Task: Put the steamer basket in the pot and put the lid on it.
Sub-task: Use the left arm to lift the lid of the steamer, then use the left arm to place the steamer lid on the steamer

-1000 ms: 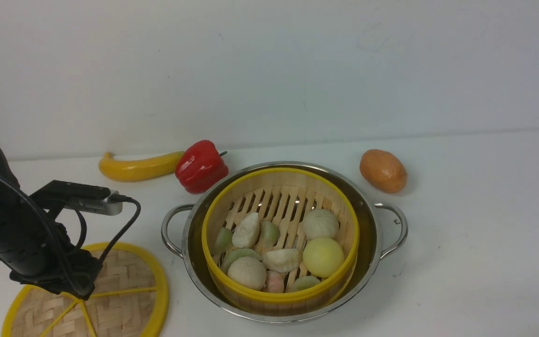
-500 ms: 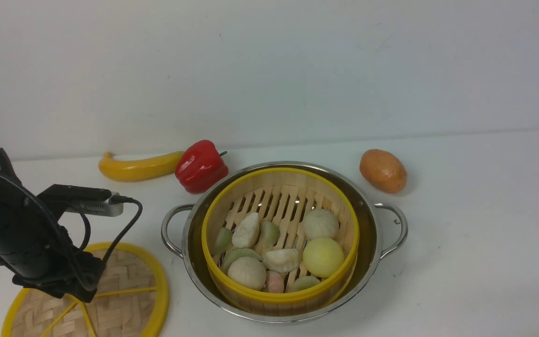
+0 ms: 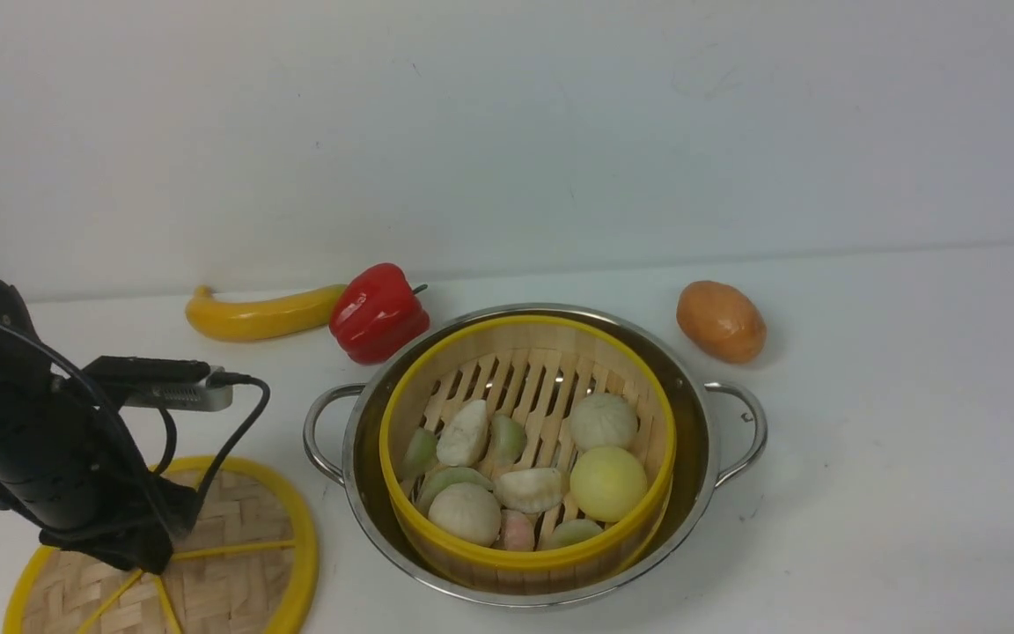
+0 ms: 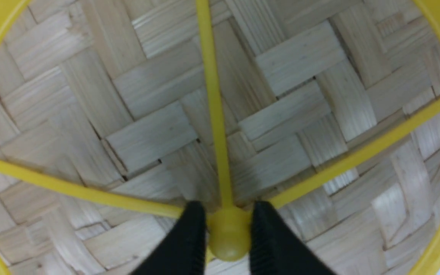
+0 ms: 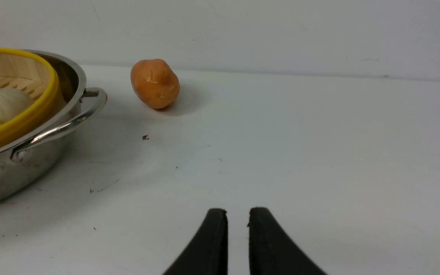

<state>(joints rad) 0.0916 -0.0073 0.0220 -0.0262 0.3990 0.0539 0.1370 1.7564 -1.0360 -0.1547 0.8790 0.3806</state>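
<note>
The steamer basket [image 3: 648, 401], holding pale buns and dumplings, sits inside the shiny pot [image 3: 698, 423] at the table's centre. The lid [image 3: 243, 528], a flat woven disc with a yellow rim and spokes, lies on the table to the pot's left. My left gripper [image 3: 142, 555] is down on the lid's middle. In the left wrist view my left gripper [image 4: 228, 209] is shut on the lid's yellow centre knob [image 4: 227, 236], one black finger on each side. My right gripper [image 5: 238, 214] hovers low over bare table right of the pot [image 5: 33, 152], its fingers slightly apart and empty.
A red pepper [image 3: 378, 313] and a yellow banana [image 3: 260, 314] lie behind the pot's left side. A brown potato [image 3: 721, 321] lies behind its right side. The pot's loop handles [image 3: 740, 431] stick out left and right. A wall closes the back.
My left arm has sunk a little onto the lid, and its gripper has gone from open to shut on the knob. The basket, pot and right gripper have not moved.
</note>
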